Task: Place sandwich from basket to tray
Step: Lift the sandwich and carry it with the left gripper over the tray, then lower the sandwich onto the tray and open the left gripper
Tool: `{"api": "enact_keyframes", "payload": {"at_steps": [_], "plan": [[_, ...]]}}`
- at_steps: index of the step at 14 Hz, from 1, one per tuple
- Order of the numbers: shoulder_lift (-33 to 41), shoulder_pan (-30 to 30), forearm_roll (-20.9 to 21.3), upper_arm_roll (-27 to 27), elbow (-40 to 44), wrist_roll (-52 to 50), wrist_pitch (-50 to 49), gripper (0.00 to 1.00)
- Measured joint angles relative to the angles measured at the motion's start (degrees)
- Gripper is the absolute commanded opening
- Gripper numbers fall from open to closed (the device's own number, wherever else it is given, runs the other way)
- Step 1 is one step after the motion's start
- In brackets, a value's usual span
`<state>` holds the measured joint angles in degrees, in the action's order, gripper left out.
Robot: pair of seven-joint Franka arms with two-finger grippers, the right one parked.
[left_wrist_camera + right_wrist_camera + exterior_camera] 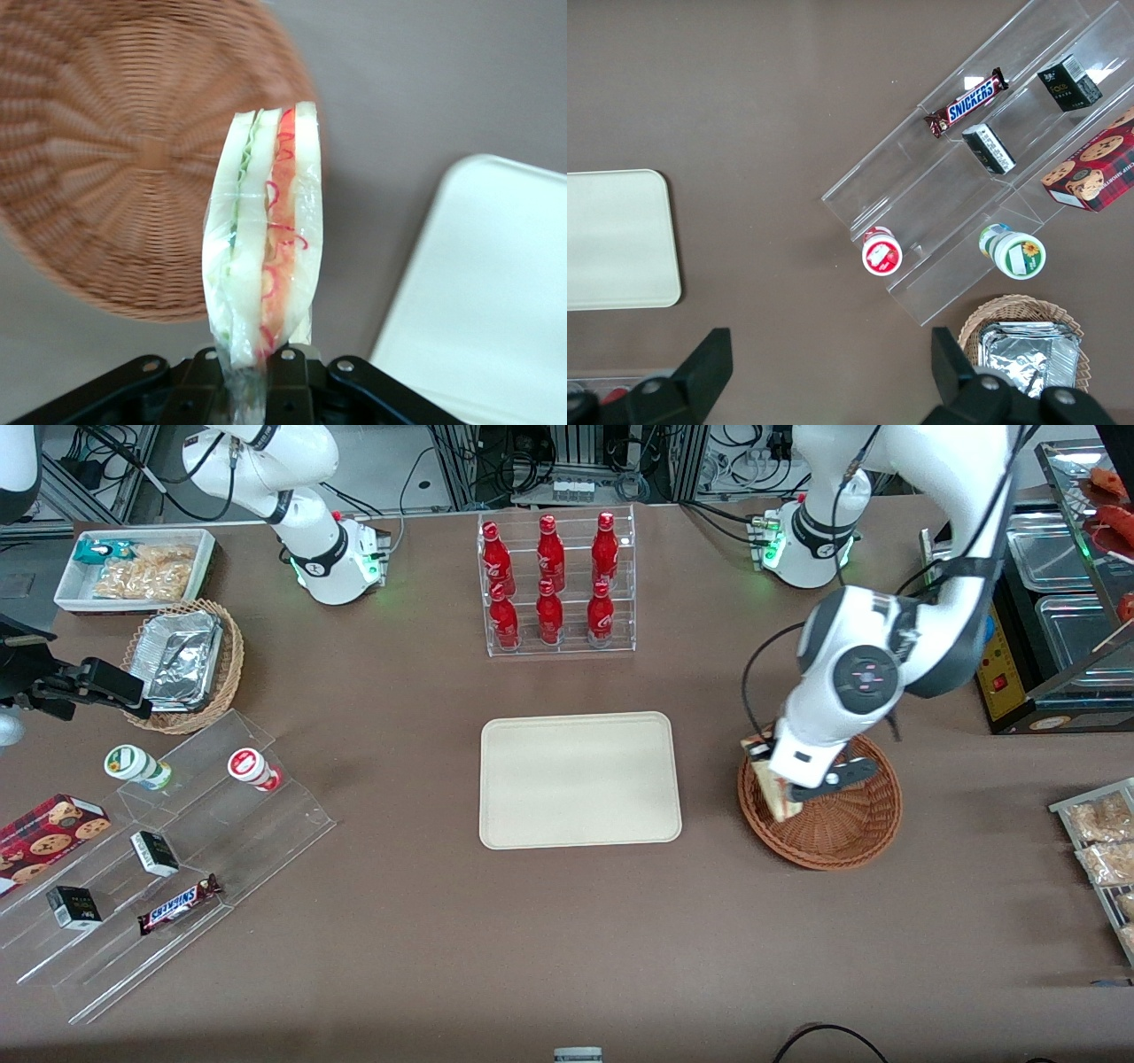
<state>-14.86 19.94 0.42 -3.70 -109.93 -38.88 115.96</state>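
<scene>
Surface (pixel 567 939): brown, covered, carrying all items listed.

Jaws (pixel 257 376): on the working arm, above the basket's edge nearest the tray. Closed tight on the upper end of the sandwich; nothing else held.

Sandwich (pixel 264 257): wrapped triangular wedge, pale bread with a green layer and a red layer on its cut edge. Held upright and lifted clear of the basket floor; in the front view (pixel 775 793) it shows at the basket rim on the tray's side, partly hidden by the arm.

Basket (pixel 842 828): round, reddish-brown wicker, toward the working arm's end of the surface, near the tray but not touching it. Its floor (pixel 133 159) is bare in the wrist view.

Tray (pixel 580 779): flat, cream-beige, rounded corners, low rim, mid-surface. Nothing on it.

Bottle rack (pixel 556 584): clear acrylic, six red bottles, farther from the front camera than the tray.

Smaller wicker basket (pixel 190 669): lighter, holding foil containers, toward the parked arm's end.

White bin (pixel 133 567): snack packets inside, farther from the camera than the smaller basket.

Tiered acrylic stand (pixel 168 859): toward the parked arm's end, carrying two small cups, small dark boxes, a cookie box and a Snickers bar (pixel 180 903).
</scene>
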Motion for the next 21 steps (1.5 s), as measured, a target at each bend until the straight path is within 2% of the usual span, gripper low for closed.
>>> {"api": "enact_keyframes", "payload": {"at_steps": [4,10,14,21], "plan": [[-7.82,8.14,-0.01,-0.16,8.72,-0.12,0.08,0.03],[-18.91,18.25,0.02,-0.14,20.33,-6.57,0.19,0.03],[-22.4,20.94,0.02,-0.13,23.63,-7.67,0.32,0.03],[-23.79,23.25,0.14,-0.04,23.9,-9.21,3.04,0.04]]}}
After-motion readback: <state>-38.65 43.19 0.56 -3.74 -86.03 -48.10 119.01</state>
